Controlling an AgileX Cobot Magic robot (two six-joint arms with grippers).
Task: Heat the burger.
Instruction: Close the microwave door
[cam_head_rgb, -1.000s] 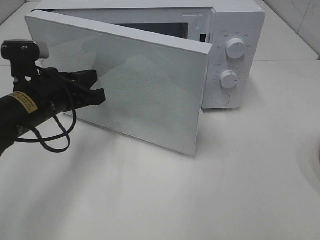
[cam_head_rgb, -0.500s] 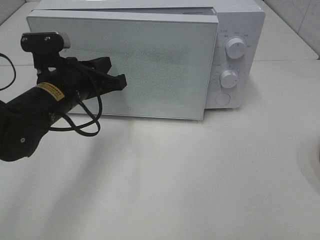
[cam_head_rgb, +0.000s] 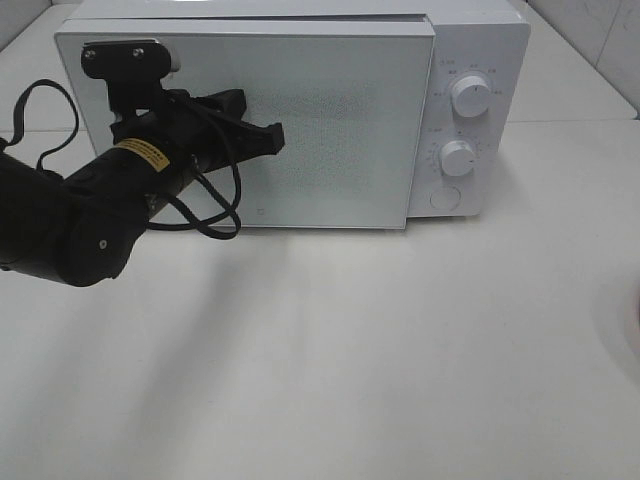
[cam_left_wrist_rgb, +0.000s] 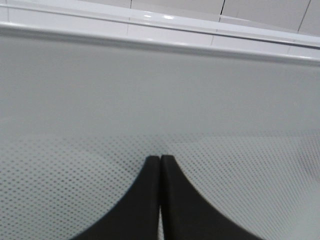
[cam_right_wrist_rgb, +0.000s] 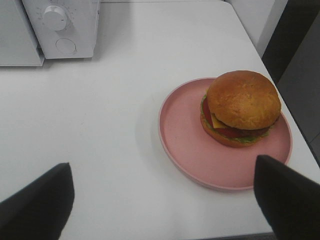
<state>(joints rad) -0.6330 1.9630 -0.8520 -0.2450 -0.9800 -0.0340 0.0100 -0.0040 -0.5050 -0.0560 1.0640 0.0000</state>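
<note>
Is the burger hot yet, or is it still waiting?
Still waiting. The burger sits on its pink plate on the table, outside the microwave. The left gripper, fingers together, is against the microwave door, which looks not quite closed. The right gripper is open over the plate. Loading and heating remain.

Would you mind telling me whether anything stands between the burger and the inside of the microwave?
Yes: the microwave door is almost shut, with the closed left tool against it. The burger sits outside on its pink plate.
</note>
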